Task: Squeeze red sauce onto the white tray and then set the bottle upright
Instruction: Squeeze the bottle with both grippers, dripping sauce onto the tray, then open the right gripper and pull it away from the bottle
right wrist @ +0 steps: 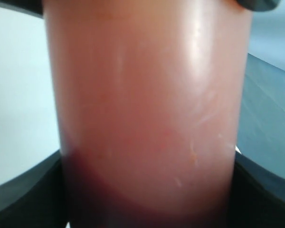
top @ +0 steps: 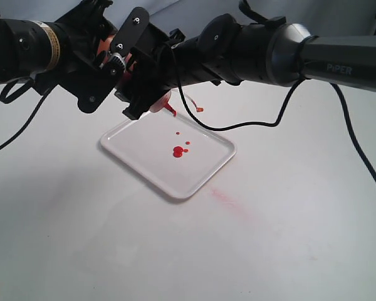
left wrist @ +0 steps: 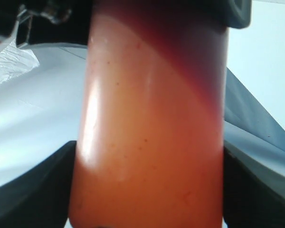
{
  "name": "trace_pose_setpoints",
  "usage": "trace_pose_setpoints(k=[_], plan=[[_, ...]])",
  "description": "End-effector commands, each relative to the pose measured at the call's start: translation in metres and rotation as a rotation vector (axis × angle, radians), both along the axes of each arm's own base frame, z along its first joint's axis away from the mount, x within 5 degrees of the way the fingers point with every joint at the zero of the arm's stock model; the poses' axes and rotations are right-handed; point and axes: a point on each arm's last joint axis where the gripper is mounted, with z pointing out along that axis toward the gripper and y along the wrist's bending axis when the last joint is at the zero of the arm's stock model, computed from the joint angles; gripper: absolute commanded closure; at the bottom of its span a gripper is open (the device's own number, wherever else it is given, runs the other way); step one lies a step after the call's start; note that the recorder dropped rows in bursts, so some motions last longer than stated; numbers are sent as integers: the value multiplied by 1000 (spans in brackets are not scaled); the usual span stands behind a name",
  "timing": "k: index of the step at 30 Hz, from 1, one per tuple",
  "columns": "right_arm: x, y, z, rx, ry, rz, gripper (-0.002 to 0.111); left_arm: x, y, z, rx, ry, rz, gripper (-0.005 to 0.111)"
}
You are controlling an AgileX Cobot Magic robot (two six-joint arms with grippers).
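The left gripper (top: 106,63) and right gripper (top: 141,84) crowd around the tilted bottle (top: 160,103). Its red nozzle points down over a corner of the white tray (top: 207,164). Drops of red sauce (top: 178,151) lie below and just beyond the nozzle. The tethered cap (top: 199,109) hangs beside it.

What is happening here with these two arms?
The left claw and the right claw are both closed around one squeeze bottle, held tipped with its nozzle down above the white tray. A few drops of red sauce lie on the tray. The bottle is not yet stood upright.
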Motion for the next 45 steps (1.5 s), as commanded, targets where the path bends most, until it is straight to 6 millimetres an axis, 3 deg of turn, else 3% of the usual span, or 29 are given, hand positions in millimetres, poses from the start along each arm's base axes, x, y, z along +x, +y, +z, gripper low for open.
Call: trace_pose_setpoints(k=[1,4,6,9,10,24,33,45], plan=[[-4,1,4,-8,0,26,98,-2,1,12,-55,-19,10,107],[-4,1,4,-8,0,26,75,-2,1,12,-55,-19,10,107],[-4,1,4,-13,-6,30,51,-2,1,12,-56,-19,8,107],[-2,1,5,-9,-25,15,6,-2,1,12,-56,-19,8,107],[-2,1,5,-9,-26,14,3,-2,1,12,-56,-19,8,107],[-4,1,6,27,24,-1,3,-2,1,12,-55,-19,9,107],[-11,-2,23,37,41,3,3,-2,1,11,-66,-15,17,107],[-11,-7,23,11,76,-21,3,-3,2,10,-166,30,78,107]])
